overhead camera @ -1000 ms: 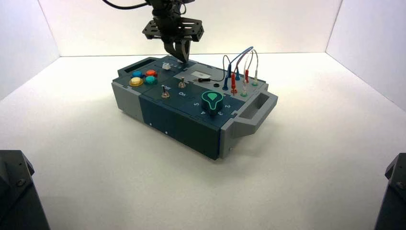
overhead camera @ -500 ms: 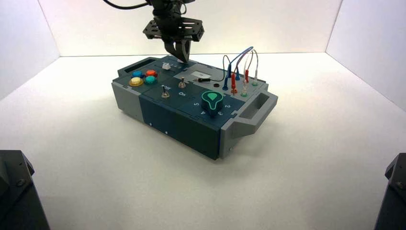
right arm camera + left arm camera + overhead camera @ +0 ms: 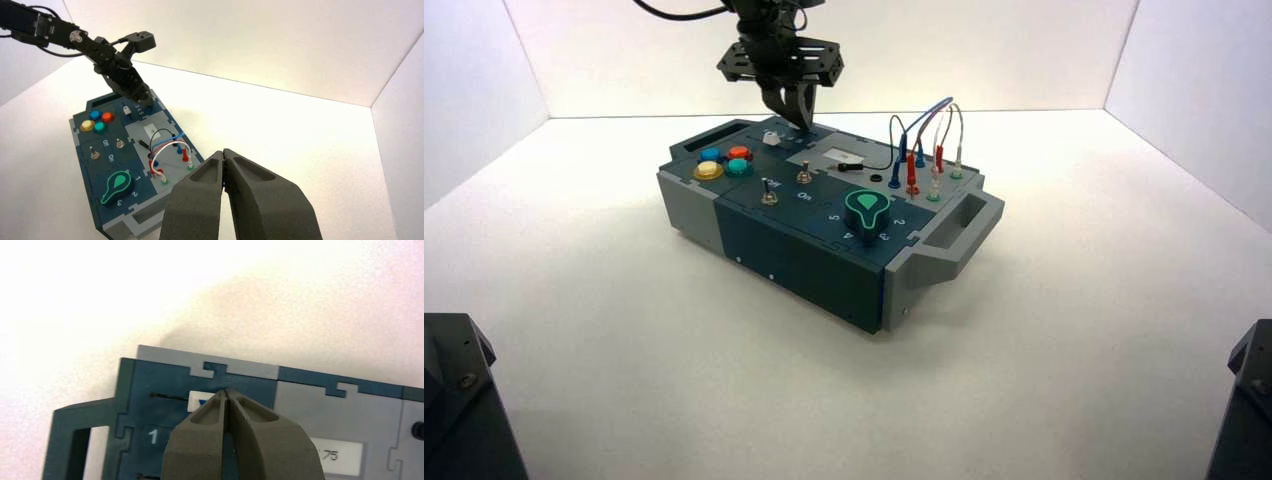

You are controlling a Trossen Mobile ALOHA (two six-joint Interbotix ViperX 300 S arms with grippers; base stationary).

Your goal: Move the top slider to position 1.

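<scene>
Left gripper (image 3: 226,392) closed, tips at top slider's white knob (image 3: 200,399), near box's (image 3: 799,225) far edge; can't tell if touching. Knob sits partway along its dark slot, "1" printed beside the slot's end; nearby display (image 3: 336,456) reads "75", front part hidden. Right gripper (image 3: 223,152) idle, closed, off the box's handle end; "Off", "On" by metal toggles, digits around green knob (image 3: 118,184).

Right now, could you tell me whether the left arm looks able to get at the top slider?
Yes, it seems so: the left gripper is at the white top slider, its closed jaws overlapping the slider's edge in the wrist view, and nothing else appears in between. Actual contact I cannot confirm.
</scene>
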